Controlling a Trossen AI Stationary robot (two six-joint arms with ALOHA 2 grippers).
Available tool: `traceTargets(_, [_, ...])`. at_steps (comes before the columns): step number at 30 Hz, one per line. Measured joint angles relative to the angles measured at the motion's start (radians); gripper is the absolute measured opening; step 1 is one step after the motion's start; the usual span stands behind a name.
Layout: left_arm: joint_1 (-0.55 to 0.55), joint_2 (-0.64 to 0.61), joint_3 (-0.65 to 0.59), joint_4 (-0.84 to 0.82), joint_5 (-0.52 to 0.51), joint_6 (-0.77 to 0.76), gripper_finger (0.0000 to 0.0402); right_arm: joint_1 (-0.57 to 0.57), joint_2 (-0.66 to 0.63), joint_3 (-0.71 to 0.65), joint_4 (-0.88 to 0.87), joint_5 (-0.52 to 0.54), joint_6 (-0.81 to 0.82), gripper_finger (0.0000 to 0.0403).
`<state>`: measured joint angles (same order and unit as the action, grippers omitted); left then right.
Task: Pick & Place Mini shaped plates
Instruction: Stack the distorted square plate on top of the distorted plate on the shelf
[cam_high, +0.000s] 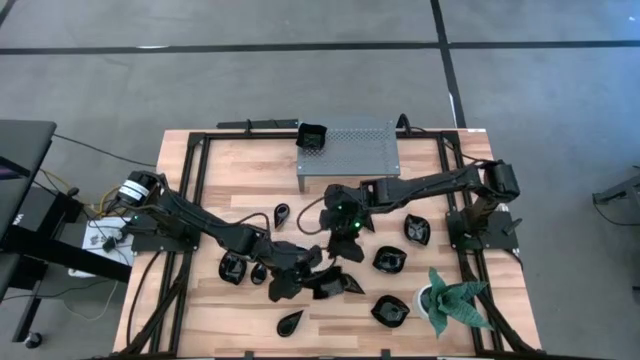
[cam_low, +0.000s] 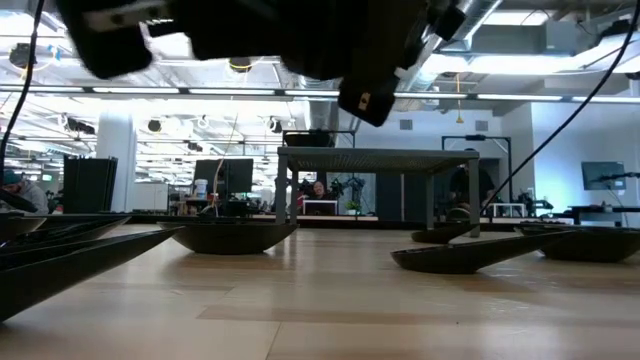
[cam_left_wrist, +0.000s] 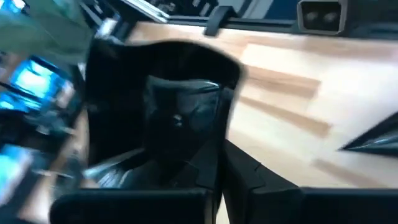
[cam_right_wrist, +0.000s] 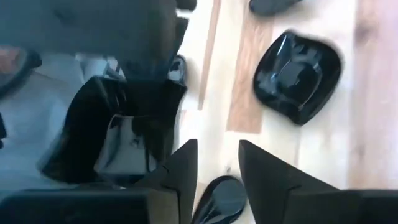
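1. Right up against the left wrist camera is a glossy black square mini dish (cam_left_wrist: 180, 115), held up off the light wooden table (cam_high: 250, 170). The left gripper (cam_high: 298, 262) has its fingers shut tight on it. As far as I can tell they pinch the thin rim, near the middle of the table.
2. The right gripper (cam_right_wrist: 217, 149) hangs just beside it with its fingers apart and nothing between them. A small black teardrop dish (cam_right_wrist: 221, 199) lies on the wood below that gap.
3. The rest of the black mini shaped plates are scattered over the near half of the table. One is a square-ish dish with a wavy rim (cam_right_wrist: 298, 74) off to the side of the right arm. Another square one (cam_high: 312, 135) already sits on the corner of the grey perforated metal shelf (cam_high: 360, 150) at the far edge.
4. A green spiky plant (cam_high: 452, 300) stands in the near right corner, well clear of both arms.
5. Handling guess: these look stiff and light, with a hard, shiny glaze, so probably slippery and chippy if one gets dropped or knocked against another.
6. The bowls are too shallow to wrap anything around, so the rim is really the only handle. I'd go one finger inside and one outside, on a straight edge of the square ones. On the teardrops I'd take the broad end, not the point.
7. With only a rim pinch, I'd expect the dish to swing or twist if the arm moves fast, so slow and level seems the safe bet.
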<state>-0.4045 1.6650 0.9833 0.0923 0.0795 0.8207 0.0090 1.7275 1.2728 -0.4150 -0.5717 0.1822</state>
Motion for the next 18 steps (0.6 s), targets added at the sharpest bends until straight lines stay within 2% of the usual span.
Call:
traceTargets(6, [0.001, -0.001, 0.0, -0.028, -0.021, -0.239, 0.001, -0.049, -0.011, 0.037, -0.053, -0.001, -0.091, 0.0138])
traceTargets(10, [0.012, -0.008, 0.0, -0.024, -0.13, -0.263, 0.0013, -0.08, -0.043, 0.099, -0.224, 0.007, -0.183, 0.0139])
traceTargets(13, [0.045, -0.014, 0.0, -0.025, -0.204, -0.299, 0.0009, -0.09, -0.102, 0.13, -0.343, 0.081, -0.256, 0.0132])
traceTargets(18, [0.124, -0.031, 0.0, -0.04, -0.212, -0.371, 0.0012, -0.104, -0.262, 0.125, -0.459, 0.239, -0.297, 0.0124])
